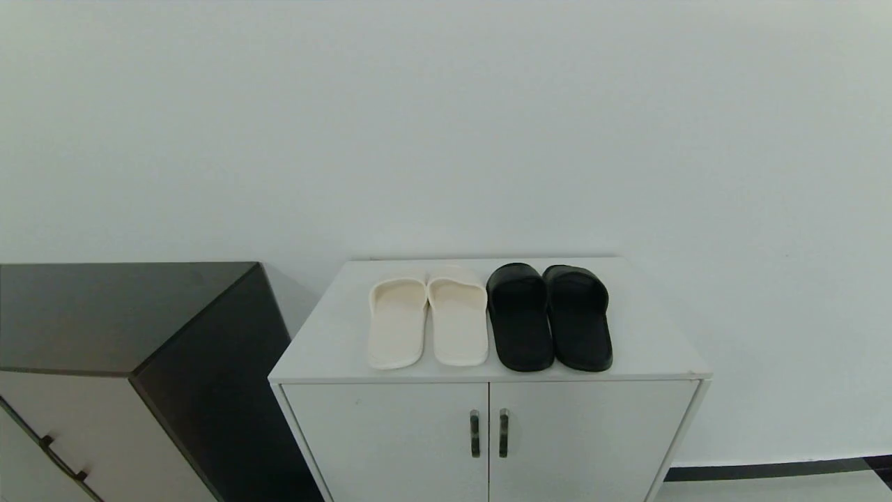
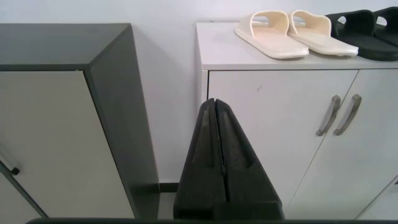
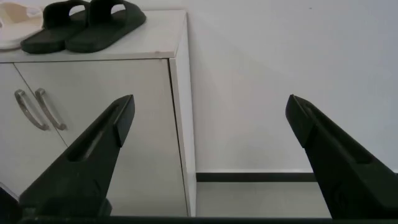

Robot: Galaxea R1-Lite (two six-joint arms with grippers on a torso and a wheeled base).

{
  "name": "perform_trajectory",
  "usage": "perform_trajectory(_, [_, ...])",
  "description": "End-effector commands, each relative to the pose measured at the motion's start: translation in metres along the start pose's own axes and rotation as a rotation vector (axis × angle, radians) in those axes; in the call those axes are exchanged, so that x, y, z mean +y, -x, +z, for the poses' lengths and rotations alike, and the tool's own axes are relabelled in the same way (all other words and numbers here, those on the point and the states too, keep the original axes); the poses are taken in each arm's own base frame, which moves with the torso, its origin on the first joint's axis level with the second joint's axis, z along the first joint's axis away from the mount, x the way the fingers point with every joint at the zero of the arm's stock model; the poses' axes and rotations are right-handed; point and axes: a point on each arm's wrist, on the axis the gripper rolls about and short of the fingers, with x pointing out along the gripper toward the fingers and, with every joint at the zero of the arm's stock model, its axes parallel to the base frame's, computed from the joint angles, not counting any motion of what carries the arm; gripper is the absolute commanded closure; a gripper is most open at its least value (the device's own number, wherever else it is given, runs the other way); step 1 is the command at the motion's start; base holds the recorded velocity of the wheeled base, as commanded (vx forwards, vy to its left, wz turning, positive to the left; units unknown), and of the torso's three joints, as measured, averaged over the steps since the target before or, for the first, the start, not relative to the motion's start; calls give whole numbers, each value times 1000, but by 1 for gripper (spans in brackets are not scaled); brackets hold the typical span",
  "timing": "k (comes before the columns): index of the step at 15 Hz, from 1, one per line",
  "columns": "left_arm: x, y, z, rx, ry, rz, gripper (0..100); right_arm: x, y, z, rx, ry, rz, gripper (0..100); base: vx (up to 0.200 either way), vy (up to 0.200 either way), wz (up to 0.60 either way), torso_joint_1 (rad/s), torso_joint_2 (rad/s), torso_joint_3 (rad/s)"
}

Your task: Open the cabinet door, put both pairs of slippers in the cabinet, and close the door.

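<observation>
A white cabinet (image 1: 390,432) stands against the wall with both doors closed; two dark handles (image 1: 488,433) sit side by side at the middle. On its top lie a cream pair of slippers (image 1: 426,321) on the left and a black pair of slippers (image 1: 549,316) on the right, toes toward the wall. My left gripper (image 2: 215,102) is shut, low and in front of the cabinet's (image 2: 280,124) left side, apart from it. My right gripper (image 3: 211,109) is open and empty, off the cabinet's (image 3: 93,124) right corner, with the black slippers (image 3: 84,23) above.
A dark-topped cabinet (image 1: 104,314) with pale drawer fronts stands close to the left of the white one, a narrow gap between them. A plain white wall (image 1: 766,209) runs behind; bare floor (image 1: 766,488) lies to the right.
</observation>
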Motion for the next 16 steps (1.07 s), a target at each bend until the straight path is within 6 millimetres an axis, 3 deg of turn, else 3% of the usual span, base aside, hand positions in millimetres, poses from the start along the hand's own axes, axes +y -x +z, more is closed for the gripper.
perform_trajectory(1, [0,0,0,0,0,1,100,0,0,0,0,1,-6,0,0,0,0,0,0,0])
perform_trajectory(4, [0,0,0,0,-1,-1,100,-1,0,8,-20,-1,-29,0,0,0,0,0,0,0])
perform_trajectory(5, [0,0,0,0,-3,-1,100,-2,11,82,-202,-87,-24,0,0,0,0,0,0,0])
perform_trajectory(6, [0,0,0,0,-1,1,100,-2,9,117,-215,-190,-9,0,0,0,0,0,0,0])
perform_trajectory(7, [0,0,0,0,0,2,100,-2,-13,130,-93,-183,-5,0,0,0,0,0,0,0])
perform_trajectory(9, [0,0,0,0,2,2,100,1,-41,109,69,-83,155,0,0,0,0,0,0,0])
perform_trajectory(10, [0,0,0,0,2,2,100,3,-47,108,101,-95,213,0,0,0,0,0,0,0])
perform_trajectory(13, [0,0,0,0,-4,-1,100,14,-92,114,235,-131,332,0,0,0,0,0,0,0])
perform_trajectory(16, [0,0,0,0,-3,-1,100,44,-133,118,273,-98,418,0,0,0,0,0,0,0])
